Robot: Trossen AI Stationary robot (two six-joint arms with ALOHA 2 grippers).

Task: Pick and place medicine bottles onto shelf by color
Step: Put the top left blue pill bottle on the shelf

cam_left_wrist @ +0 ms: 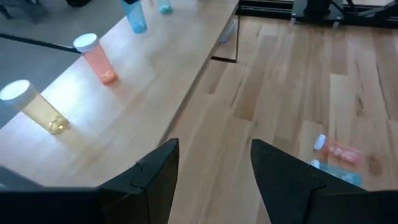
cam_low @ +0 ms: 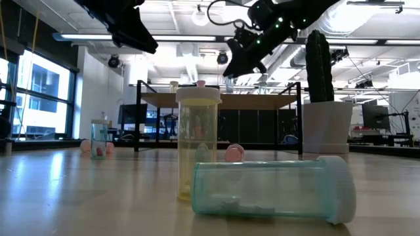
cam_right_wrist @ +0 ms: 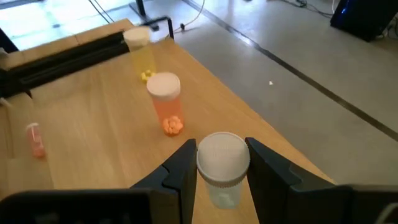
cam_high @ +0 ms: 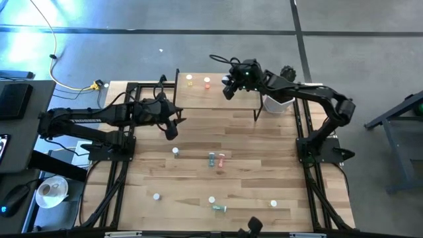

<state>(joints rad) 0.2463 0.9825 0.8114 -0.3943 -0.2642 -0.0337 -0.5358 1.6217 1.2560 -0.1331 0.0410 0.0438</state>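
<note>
Two bottles [cam_right_wrist: 163, 102] near shelf [cam_high: 198, 98] edge, right tool [cam_right_wrist: 222, 163] gripping third

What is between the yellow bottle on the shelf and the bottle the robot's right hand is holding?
The pink bottle stands between the yellow bottle and the white-capped bottle in the right gripper, all over the shelf, in the right wrist view.

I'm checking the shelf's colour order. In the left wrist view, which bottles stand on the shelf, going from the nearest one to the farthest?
Yellow bottle → pink bottle → blue bottle → teal bottle, all upright along the shelf.
</note>
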